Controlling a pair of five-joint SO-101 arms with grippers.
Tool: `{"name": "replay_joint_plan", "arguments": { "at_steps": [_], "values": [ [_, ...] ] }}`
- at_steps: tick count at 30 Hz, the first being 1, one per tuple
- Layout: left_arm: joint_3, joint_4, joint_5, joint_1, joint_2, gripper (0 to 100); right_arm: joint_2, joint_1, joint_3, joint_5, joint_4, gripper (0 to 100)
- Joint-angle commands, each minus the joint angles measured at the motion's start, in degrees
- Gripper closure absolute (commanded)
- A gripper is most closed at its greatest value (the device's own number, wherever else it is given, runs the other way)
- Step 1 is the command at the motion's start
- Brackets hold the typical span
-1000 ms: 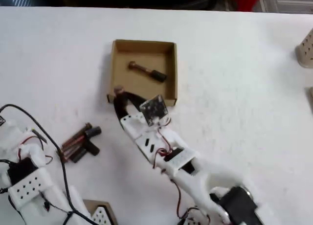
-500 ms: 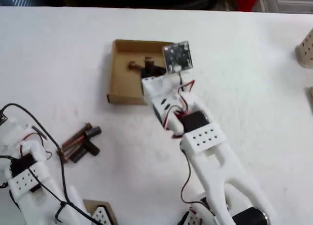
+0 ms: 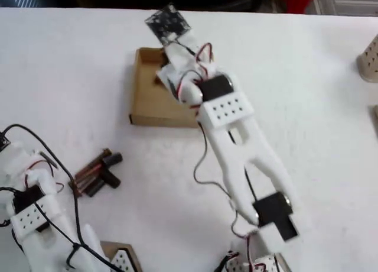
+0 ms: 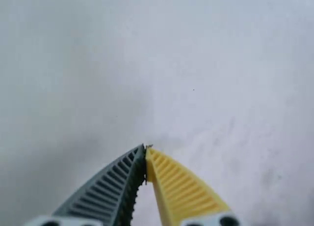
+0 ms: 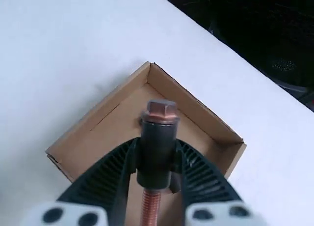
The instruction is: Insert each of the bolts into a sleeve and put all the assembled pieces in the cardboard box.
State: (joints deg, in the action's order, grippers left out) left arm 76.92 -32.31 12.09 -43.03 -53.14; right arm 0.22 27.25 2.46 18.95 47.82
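Note:
My right gripper (image 5: 156,155) is shut on an assembled piece (image 5: 158,132), a black sleeve with a copper bolt through it. It holds the piece above the open cardboard box (image 5: 105,113). In the high view the right arm (image 3: 227,115) stretches over the cardboard box (image 3: 147,100) and hides most of its inside. A pile of loose bolts and black sleeves (image 3: 94,172) lies on the table left of the box. The left arm (image 3: 29,216) stands at the near left corner. My left gripper (image 4: 145,152) is shut on nothing above the bare white table.
A black cable (image 3: 50,159) loops near the left arm beside the pile. A small cardboard piece (image 3: 121,257) lies at the front edge. A beige perforated object (image 3: 369,59) stands at the far right edge. Open white table lies right of the box.
The right arm has swung from the box's near edge up and over the box with the assembled piece in its gripper. The left arm has barely moved.

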Motion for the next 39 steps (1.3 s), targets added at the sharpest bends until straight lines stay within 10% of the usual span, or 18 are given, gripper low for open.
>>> {"name": "replay_joint_plan", "arguments": {
  "at_steps": [1,19,39],
  "values": [
    [-0.26,1.49,-0.79,0.66,0.22,98,8.66,0.57,16.88,2.99,3.74,98.1],
    [0.26,1.93,-0.79,2.07,0.22,98,22.90,1.27,37.80,15.03,24.66,98.0],
    [0.26,1.93,-0.79,1.98,0.22,98,25.54,-5.85,17.67,16.44,7.87,98.1]
  ]
}}
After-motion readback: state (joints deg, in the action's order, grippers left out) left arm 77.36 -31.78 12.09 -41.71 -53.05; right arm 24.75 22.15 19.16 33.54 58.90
